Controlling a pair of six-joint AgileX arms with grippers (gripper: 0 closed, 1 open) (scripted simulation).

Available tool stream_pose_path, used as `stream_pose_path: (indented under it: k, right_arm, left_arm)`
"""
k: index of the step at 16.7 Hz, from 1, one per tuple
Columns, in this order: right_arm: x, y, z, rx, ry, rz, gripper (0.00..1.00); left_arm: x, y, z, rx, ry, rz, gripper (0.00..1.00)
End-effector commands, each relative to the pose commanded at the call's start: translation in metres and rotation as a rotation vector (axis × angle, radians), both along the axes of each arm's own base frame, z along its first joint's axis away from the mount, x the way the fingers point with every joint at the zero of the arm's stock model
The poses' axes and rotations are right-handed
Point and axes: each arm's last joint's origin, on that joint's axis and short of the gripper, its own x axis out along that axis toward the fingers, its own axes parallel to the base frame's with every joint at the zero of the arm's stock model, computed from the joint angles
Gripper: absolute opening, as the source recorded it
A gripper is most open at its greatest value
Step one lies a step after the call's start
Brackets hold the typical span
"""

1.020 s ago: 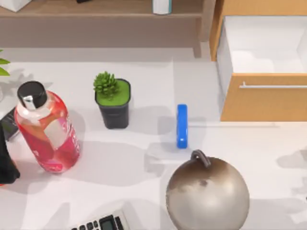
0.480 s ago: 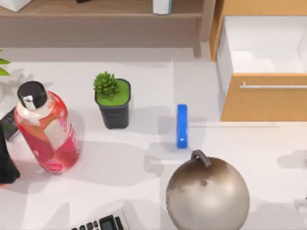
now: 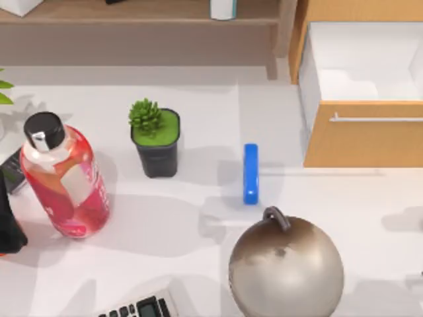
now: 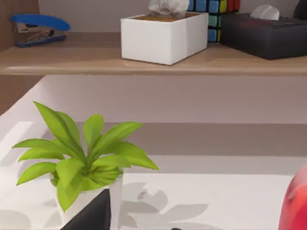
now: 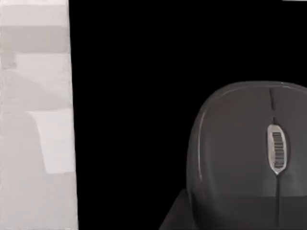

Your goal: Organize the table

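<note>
Right now the white surface (image 3: 198,251) holds many things. A small blue bar (image 3: 250,174) lies near the middle, its long side running from 12 to 6 o'clock. The open drawer (image 3: 360,66) sits at about 2 o'clock from it. That puts it nearer my right arm, I think. I cannot tell how either hand is set.

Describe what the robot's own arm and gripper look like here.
The left arm shows at the top view's left edge as a matte black, rounded bulk; no cables or markings are discernible. The left gripper appears as a plain black, angular wedge.
</note>
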Motion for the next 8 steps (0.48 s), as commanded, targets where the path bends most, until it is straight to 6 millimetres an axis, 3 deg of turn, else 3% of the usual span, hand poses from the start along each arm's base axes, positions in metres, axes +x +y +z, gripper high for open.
stream_pose_path:
  k: [5,8]
  right_arm:
    - [0.0,0.0,0.0,0.0,0.0,0.0,0.98]
    - [0.0,0.0,0.0,0.0,0.0,0.0,1.0]
  left_arm:
    - [0.0,0.0,0.0,0.0,0.0,0.0,1.0]
    - [0.0,0.0,0.0,0.0,0.0,0.0,1.0]
